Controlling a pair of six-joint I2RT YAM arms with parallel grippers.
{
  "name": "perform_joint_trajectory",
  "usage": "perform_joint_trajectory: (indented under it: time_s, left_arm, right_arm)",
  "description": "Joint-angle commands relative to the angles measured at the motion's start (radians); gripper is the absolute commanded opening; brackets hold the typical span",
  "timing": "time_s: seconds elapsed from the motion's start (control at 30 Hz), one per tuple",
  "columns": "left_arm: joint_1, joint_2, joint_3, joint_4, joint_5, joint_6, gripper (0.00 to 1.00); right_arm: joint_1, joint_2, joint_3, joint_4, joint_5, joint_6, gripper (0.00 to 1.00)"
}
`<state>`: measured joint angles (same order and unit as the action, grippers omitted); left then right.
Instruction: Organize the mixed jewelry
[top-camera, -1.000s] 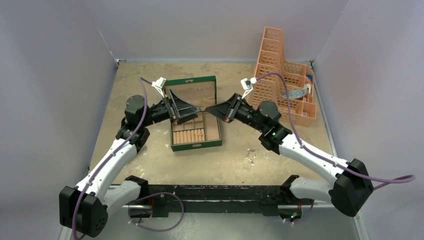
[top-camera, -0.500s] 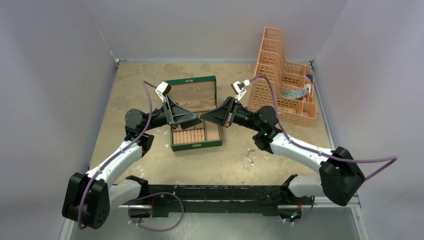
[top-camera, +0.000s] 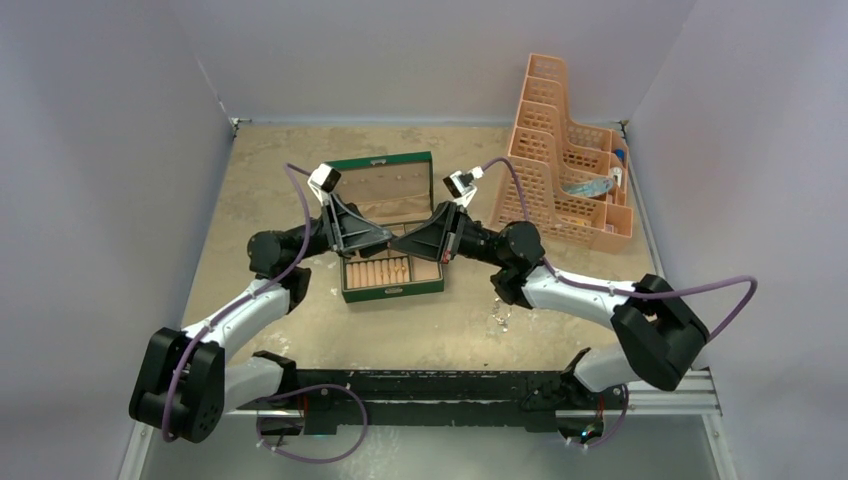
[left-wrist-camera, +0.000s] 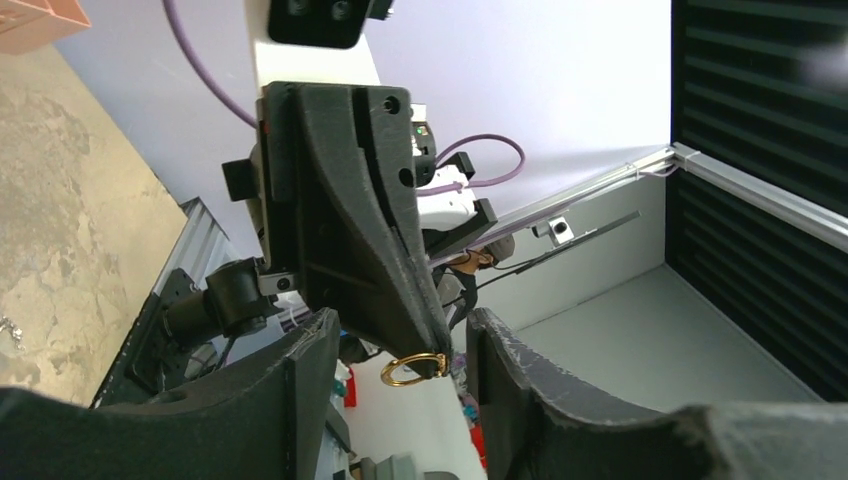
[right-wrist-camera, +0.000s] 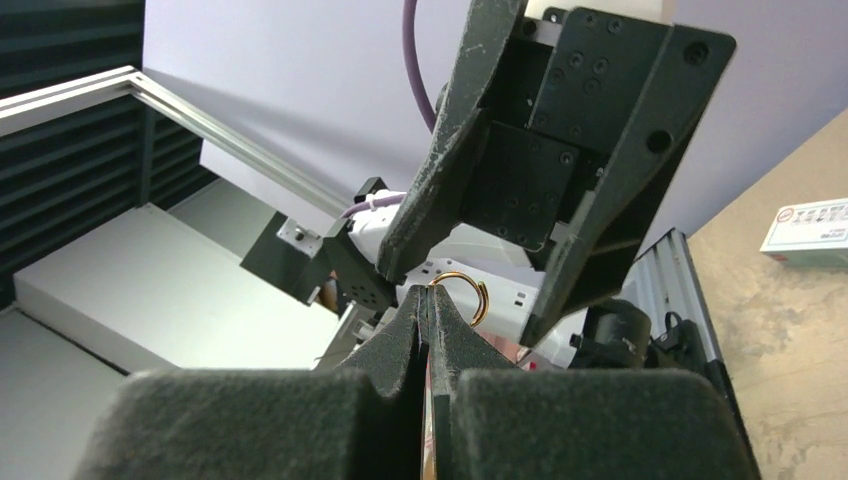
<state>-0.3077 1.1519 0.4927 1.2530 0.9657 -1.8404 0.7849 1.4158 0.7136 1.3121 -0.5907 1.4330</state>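
Above the mottled tan table (top-camera: 250, 160), between pale walls (top-camera: 420, 60), left gripper (top-camera: 386, 240) and right gripper (top-camera: 398, 241) meet tip to tip over the green box (top-camera: 392, 292). Left wrist view: left jaws stand parted, one either side of the gold ring (left-wrist-camera: 412, 369). Right wrist view: right jaws clamped on that ring.

Left arm (top-camera: 235, 310) and right arm (top-camera: 580, 290): white moulded link shells alternating with black joint housings, bulky black blocks at the shoulder ends. Purple cable (right-wrist-camera: 410, 40) routed in loose loops along each. Small white block (top-camera: 318, 177) at each wrist, probably a camera mount. Left fingers (right-wrist-camera: 447, 150): matte charcoal wedges, rough-grained, tapering to narrow tips. Behind them, flat black mounting plates (right-wrist-camera: 610, 90) dotted with recessed screws. Right fingers (left-wrist-camera: 360, 230): identical dark wedges, ribbed down the side, one screw hole near the top, white bracket above.
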Motion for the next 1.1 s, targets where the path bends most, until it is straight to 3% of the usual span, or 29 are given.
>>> perform_joint_trajectory:
  time_s: [0.0, 0.33, 0.73, 1.07]
  left_arm:
    - [0.004, -0.015, -0.002, 0.121, -0.006, -0.020, 0.47]
    - [0.004, -0.021, -0.001, 0.137, 0.010, -0.020, 0.44]
    - [0.004, -0.040, 0.026, 0.125, 0.064, 0.023, 0.33]
    - [0.004, -0.049, 0.010, 0.132, 0.060, 0.024, 0.26]
  right_arm:
    - [0.005, -0.002, -0.022, 0.170, 0.003, 0.068, 0.00]
    - [0.005, 0.021, -0.050, 0.233, 0.041, 0.112, 0.00]
    - [0.004, 0.108, -0.085, 0.462, 0.052, 0.247, 0.00]
    - [0.003, 0.107, -0.096, 0.489, 0.083, 0.263, 0.00]
